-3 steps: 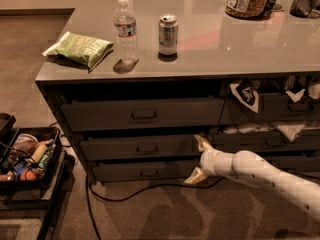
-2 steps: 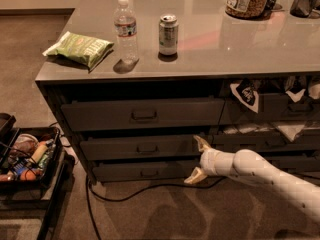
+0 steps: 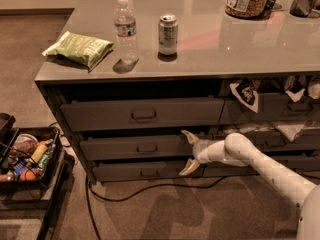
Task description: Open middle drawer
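Camera view: the middle drawer, second of three under the counter's left half, looks closed. The gripper hovers under the counter's middle, at the drawer's right end, fingers spread, holding nothing. The metal drawer probably slides stiffly and heavily; hook its small centre handle. Since a second ago, the gripper has edged slightly left and the drawer is unmoved.

Middle drawer: dark grey front. Counter: glossy mid grey top. End effector, under the counter's front edge at the drawer's right end: cream fingers, white arm. Chip bag green, can silver.
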{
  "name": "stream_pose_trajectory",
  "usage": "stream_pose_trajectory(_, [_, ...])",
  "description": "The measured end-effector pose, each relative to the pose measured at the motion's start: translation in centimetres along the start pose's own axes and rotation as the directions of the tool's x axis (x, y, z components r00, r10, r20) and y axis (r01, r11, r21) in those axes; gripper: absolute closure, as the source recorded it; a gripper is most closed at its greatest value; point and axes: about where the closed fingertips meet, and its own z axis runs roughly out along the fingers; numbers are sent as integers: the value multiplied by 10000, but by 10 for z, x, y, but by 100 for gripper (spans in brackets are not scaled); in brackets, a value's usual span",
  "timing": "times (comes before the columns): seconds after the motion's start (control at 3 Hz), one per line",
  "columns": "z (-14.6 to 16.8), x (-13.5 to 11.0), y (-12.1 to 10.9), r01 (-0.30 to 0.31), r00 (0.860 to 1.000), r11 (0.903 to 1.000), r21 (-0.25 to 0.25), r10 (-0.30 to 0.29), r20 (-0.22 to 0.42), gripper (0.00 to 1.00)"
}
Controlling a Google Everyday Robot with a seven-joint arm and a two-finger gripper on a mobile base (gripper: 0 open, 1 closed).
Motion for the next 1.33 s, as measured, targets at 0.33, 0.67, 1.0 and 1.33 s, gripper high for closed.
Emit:
stream_pose_trajectory(0.33, [1, 0, 0, -4, 10000, 10000, 12, 4, 2, 0])
stream_pose_trajectory(0.67, [7, -1, -2, 146, 9999, 9998, -126, -146, -22, 0])
stream_pose_trajectory(1.0, [23, -3, -19, 639, 9976, 9969, -455, -650, -218, 0])
stream_pose_trajectory(1.33, [24, -3, -20, 652, 9976, 9968, -464, -663, -224, 0])
